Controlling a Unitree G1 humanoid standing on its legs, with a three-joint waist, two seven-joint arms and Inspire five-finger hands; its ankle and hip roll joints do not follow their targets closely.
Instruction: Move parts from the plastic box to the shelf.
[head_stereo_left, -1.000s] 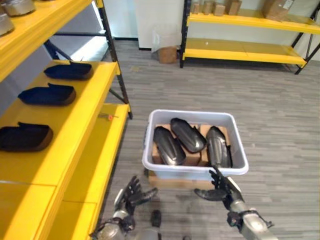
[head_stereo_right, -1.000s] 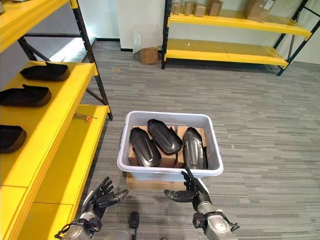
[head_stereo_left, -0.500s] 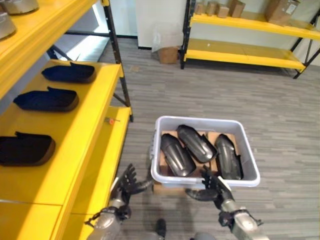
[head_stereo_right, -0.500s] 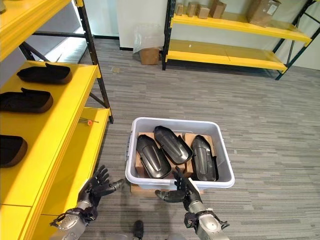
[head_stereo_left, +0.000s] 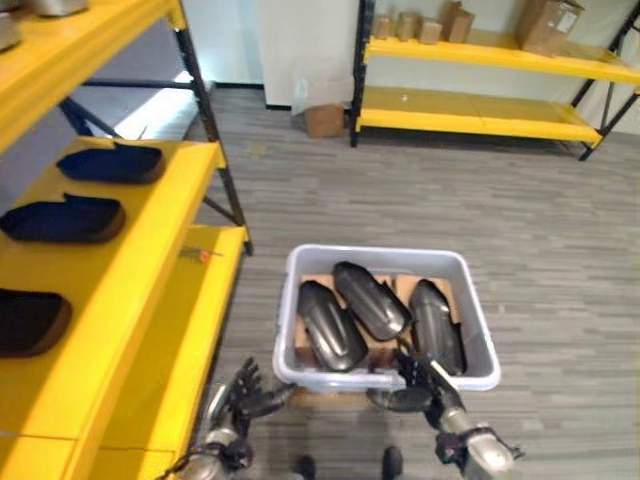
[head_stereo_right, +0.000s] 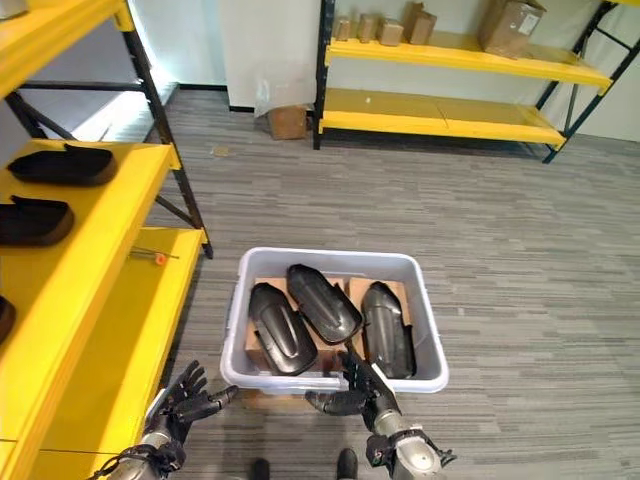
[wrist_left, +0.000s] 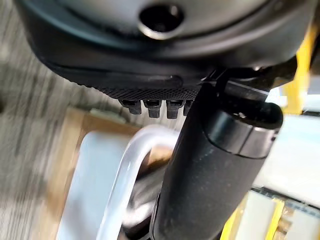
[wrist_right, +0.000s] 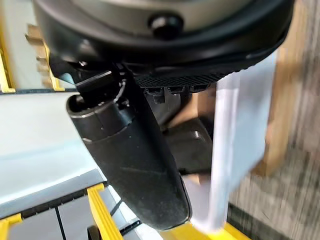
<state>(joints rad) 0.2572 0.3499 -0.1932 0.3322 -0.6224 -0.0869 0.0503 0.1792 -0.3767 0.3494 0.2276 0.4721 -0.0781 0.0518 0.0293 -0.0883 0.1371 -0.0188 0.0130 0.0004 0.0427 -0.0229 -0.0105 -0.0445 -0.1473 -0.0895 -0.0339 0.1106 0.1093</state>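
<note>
Since the three dark parts (head_stereo_left: 375, 300) lie side by side inside the plastic box (head_stereo_left: 478, 320) on the floor beside the shelf (head_stereo_left: 150, 250), expect rigid, smooth, glossy shells that may slip, so judge them best gripped across the narrow width near mid-length. Your left hand (head_stereo_left: 237, 392) hovers off the box's near left corner, your right hand (head_stereo_left: 418, 385) at its near rim, both with fingers spread and empty.

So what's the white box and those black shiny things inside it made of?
The box looks like pale, smooth plastic: thin walls, rolled rim. The three parts could be glossy moulded plastic or coated metal; light glints off their curved shells, so I can't tell which.
</note>
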